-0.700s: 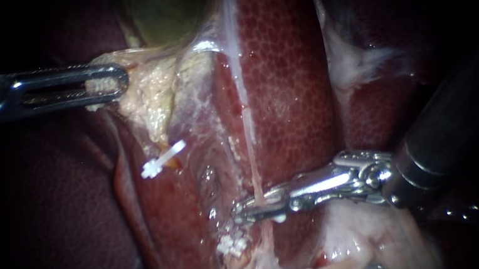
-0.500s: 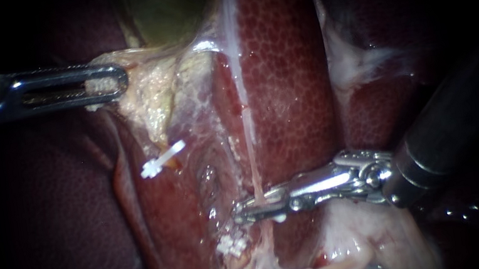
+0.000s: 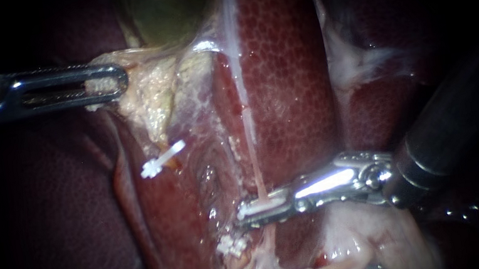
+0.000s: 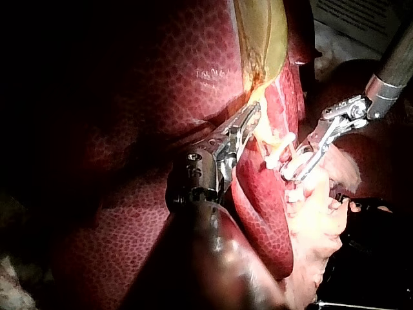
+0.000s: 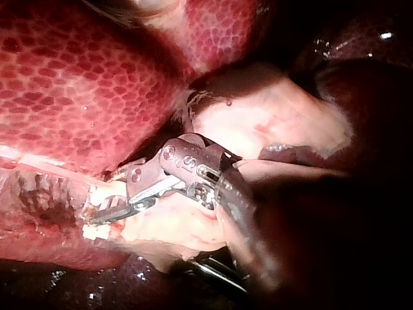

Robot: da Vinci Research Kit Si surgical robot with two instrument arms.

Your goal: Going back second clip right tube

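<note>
Right instrument (image 3: 251, 212), jaws narrowly parted astride right tube (image 3: 250, 152) over liver (image 3: 289, 83), white clip (image 3: 260, 203) between them, lower clip (image 3: 232, 244) just beneath, left instrument (image 3: 116, 82) jaws clamped on pale tissue (image 3: 146, 101) below gallbladder (image 3: 169, 5).

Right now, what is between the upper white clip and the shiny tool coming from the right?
Wet reddish tissue with a small dark hollow in it lies between the upper clip and my right instrument. The endoscope view shows this.
</note>
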